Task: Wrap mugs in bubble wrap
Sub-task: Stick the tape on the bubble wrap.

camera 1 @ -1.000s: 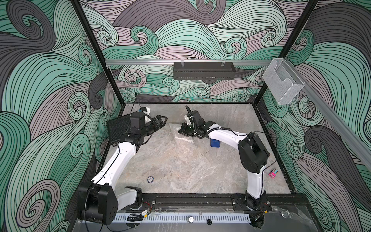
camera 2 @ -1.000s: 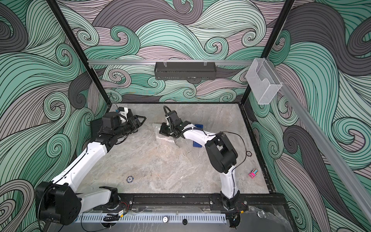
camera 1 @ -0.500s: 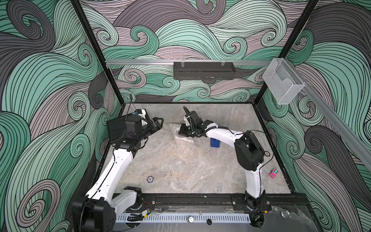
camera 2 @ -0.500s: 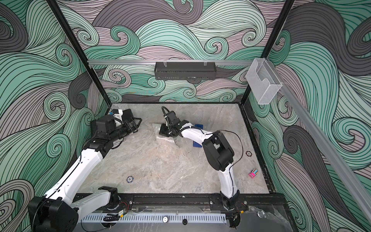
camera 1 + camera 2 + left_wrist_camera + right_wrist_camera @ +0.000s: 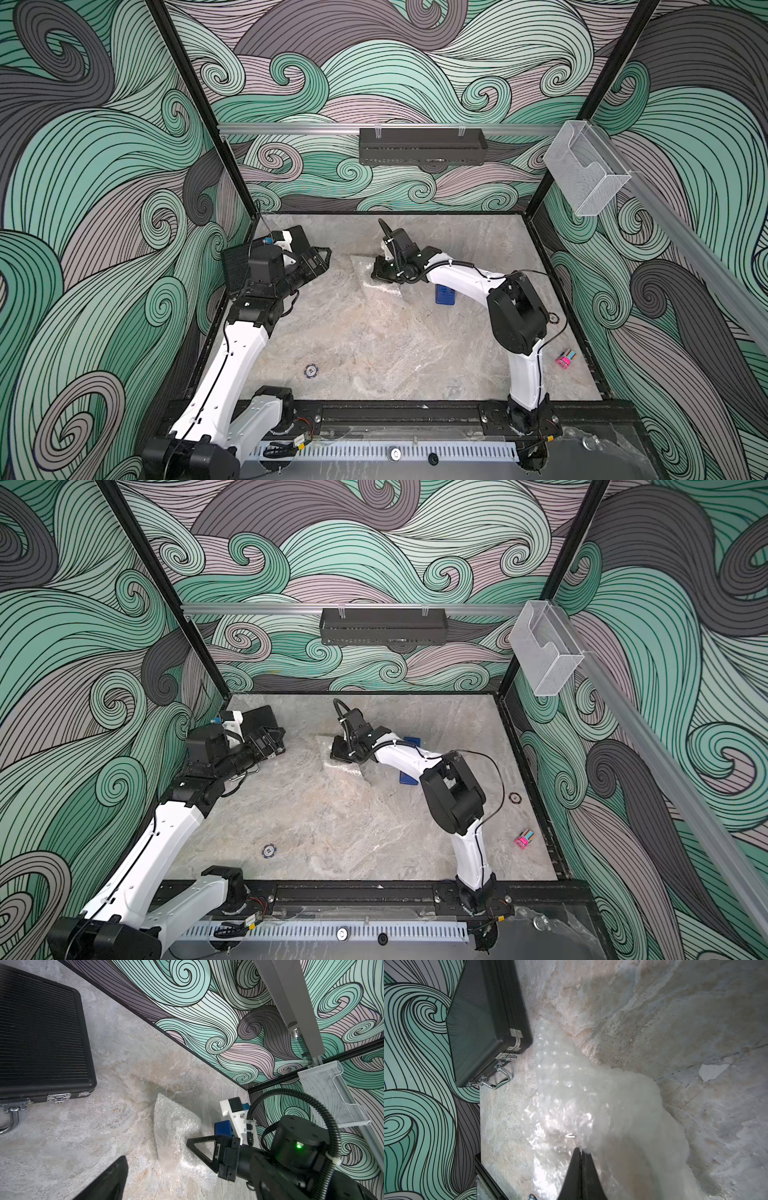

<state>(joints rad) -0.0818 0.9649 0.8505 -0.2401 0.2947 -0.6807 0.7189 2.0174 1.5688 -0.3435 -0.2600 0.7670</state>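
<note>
The bubble wrap (image 5: 374,279) (image 5: 341,766) lies crumpled at the back middle of the table. It shows as a shiny heap in both wrist views (image 5: 174,1126) (image 5: 571,1088). My right gripper (image 5: 380,274) (image 5: 337,750) (image 5: 580,1150) is shut on its edge, and a fold rises blurred beside the fingers. No mug shows plainly; it is hidden or out of view. My left gripper (image 5: 319,261) (image 5: 276,739) hangs open and empty to the left of the wrap, next to the black case. Both of its fingers (image 5: 116,1176) are in the left wrist view.
A black case (image 5: 237,266) (image 5: 41,1032) (image 5: 483,1018) lies at the far left. A blue tape dispenser (image 5: 445,294) (image 5: 409,777) stands under the right forearm. A poker chip (image 5: 310,370) is at front left, and a small pink object (image 5: 566,358) at the right edge.
The left arm has drawn back toward the left wall and its jaws have spread a little wider. The right gripper stays shut on the wrap, almost in the same place.
</note>
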